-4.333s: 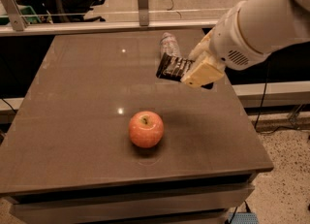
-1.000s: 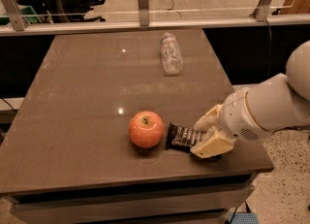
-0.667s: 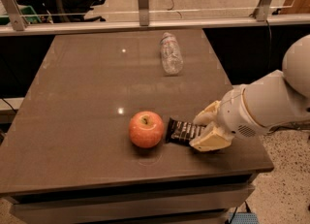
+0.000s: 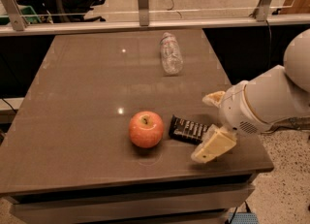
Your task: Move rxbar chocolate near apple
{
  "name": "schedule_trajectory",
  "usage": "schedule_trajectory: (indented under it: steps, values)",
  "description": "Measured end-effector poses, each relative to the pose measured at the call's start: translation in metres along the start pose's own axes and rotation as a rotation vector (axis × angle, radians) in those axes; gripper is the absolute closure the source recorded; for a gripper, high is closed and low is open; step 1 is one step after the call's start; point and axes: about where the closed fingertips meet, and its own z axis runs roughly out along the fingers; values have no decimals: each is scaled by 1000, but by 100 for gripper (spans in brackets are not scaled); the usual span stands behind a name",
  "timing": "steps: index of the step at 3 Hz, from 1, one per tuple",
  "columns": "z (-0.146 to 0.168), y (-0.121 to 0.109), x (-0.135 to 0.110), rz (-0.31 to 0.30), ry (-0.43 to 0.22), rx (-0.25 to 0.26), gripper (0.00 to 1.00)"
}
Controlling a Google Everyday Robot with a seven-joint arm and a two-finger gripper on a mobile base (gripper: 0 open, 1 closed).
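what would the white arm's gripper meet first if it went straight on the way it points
Likely the flat dark-wrapped rxbar chocolate, right ahead of the open gripper near the front right of the table; the round red apple lies beyond. Height is unclear.

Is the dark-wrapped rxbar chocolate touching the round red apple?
Apart. Camera view shows bare tabletop between dark-wrapped rxbar chocolate and red apple; end effector sits at the bar's right end.

The apple (image 4: pixel 146 129) is red-orange with yellowish speckles and a dark stem dimple. At its 3 o'clock, the snack bar (image 4: pixel 188 129) is black with white lettering. The gripper (image 4: pixel 210 121), at the bar's 3 o'clock, has cream fingers (image 4: pixel 214 145) on a white arm (image 4: pixel 271 102). The table (image 4: pixel 77 97) is dull brown and the bottle (image 4: pixel 170 54) clear.
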Motion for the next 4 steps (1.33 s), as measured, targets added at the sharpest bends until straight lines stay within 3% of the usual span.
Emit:
schedule_trajectory:
  steps: [1,2,4]
  values:
    - [-2,-1,0,-1,3,3,0]
    - [-26,-19,-6,16,-20,74,0]
    - [-90,-102,-39,-71,-70,249,0]
